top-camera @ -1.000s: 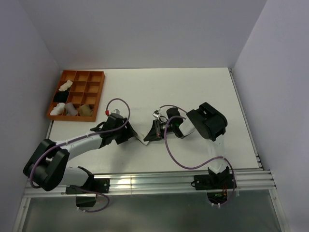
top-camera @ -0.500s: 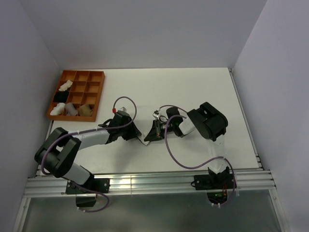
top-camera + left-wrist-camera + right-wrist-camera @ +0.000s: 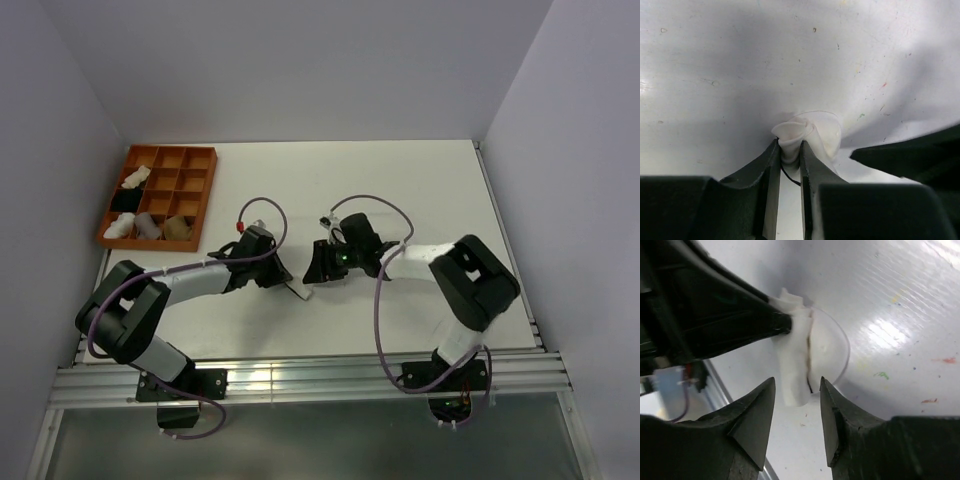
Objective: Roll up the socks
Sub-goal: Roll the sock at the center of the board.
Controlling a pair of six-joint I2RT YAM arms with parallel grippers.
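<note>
A small white sock (image 3: 810, 131) with a thin dark line lies bunched on the white table, between the two arms. My left gripper (image 3: 789, 146) is shut on a fold of it, the fabric pinched between both fingers. From above, that gripper (image 3: 284, 280) sits just left of the sock (image 3: 301, 291). My right gripper (image 3: 797, 382) hovers just short of the sock's (image 3: 796, 360) near end, jaws open and nothing between them. In the top view the right gripper (image 3: 316, 271) sits close on the sock's right side.
An orange divided tray (image 3: 206, 196) stands at the back left, holding rolled bundles in white (image 3: 120, 227), grey (image 3: 148, 227) and tan (image 3: 180, 229), plus a black one. The table's metal front rail (image 3: 300, 375) runs below both arms.
My left gripper closed onto the sock. The right gripper opened, and the right arm stretched out with its elbow swinging to the right.
</note>
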